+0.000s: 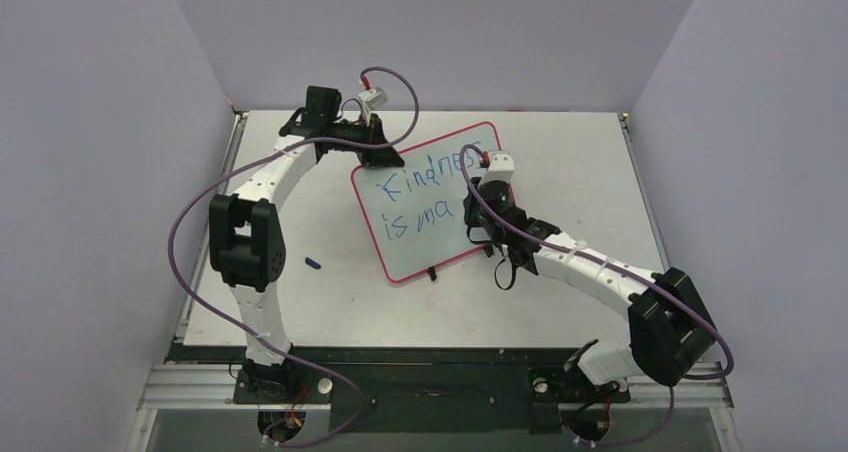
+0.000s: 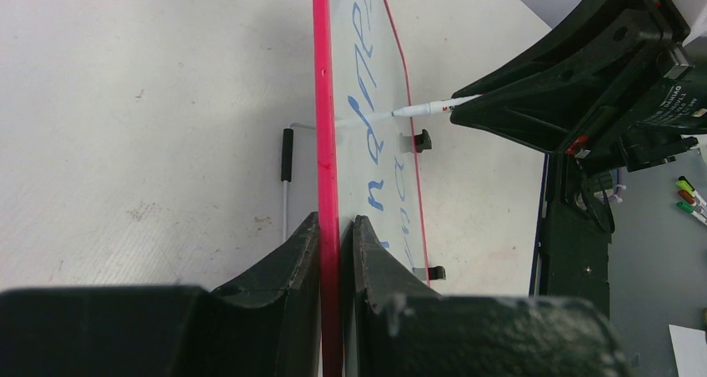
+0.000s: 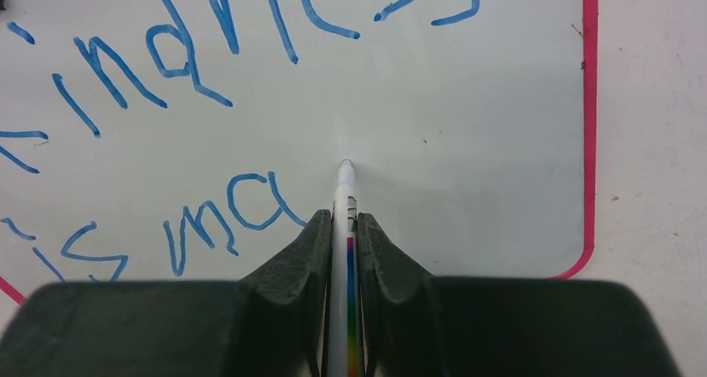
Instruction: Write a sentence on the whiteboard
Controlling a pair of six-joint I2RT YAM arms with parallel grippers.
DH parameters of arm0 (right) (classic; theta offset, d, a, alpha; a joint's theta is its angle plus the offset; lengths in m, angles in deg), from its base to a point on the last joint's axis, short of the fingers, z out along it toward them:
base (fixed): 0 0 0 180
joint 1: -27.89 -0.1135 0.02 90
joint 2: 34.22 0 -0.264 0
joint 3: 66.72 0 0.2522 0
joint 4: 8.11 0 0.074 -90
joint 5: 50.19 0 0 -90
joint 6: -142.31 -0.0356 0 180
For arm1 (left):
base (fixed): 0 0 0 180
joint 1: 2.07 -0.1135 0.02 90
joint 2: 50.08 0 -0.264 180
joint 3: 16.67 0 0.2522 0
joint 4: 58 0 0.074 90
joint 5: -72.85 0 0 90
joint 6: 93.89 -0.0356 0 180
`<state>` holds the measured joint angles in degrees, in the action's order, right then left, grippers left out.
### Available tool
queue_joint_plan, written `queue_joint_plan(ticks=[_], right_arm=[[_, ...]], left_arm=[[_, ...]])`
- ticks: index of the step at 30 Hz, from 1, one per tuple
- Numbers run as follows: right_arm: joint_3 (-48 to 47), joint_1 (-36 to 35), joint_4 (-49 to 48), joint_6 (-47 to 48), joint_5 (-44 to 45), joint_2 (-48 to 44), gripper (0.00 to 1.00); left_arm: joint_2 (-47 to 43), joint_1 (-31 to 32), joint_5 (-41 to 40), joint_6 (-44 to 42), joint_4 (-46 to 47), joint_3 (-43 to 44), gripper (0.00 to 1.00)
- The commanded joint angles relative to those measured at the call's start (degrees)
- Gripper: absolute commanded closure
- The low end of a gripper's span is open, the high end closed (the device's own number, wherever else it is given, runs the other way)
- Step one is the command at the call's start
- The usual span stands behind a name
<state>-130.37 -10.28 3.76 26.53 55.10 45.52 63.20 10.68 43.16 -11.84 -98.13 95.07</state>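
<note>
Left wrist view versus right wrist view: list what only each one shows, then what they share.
Only left wrist: the left gripper clamped on the red rim of the whiteboard, two black clips, spare markers. Only right wrist: the writing face on, its second line reading "is ma", and a rainbow stripe on the marker. Both: the board, blue writing, and the right gripper holding the marker, tip at the board.

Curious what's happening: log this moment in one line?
left fingers: shut on whiteboard rim | right fingers: shut on marker | sentence: Kindness is ma
</note>
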Motion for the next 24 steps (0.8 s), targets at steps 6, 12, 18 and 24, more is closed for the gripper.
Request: queue_joint_plan(ticks=[6, 12, 18, 24], right_arm=[[-4.0, 0.5, -3.6, 0.1, -2.9, 2.7, 1.0], [-4.0, 0.6, -3.6, 0.3, -4.6, 3.4, 1.0], [-3.2, 0.3, -3.5, -0.1, -6.2, 3.6, 1.0], [-0.3, -0.5, -3.6, -0.9, -6.9, 2.5, 1.0]], left_arm=[[-0.4, 0.9, 0.2, -4.4, 1.8, 0.1, 1.0], [-0.4, 0.9, 0.1, -4.5, 1.8, 0.1, 1.0], [-0.4, 0.9, 0.1, -4.5, 1.8, 0.1, 1.0], [-0.4, 0.9, 0.2, -4.5, 1.8, 0.1, 1.0]])
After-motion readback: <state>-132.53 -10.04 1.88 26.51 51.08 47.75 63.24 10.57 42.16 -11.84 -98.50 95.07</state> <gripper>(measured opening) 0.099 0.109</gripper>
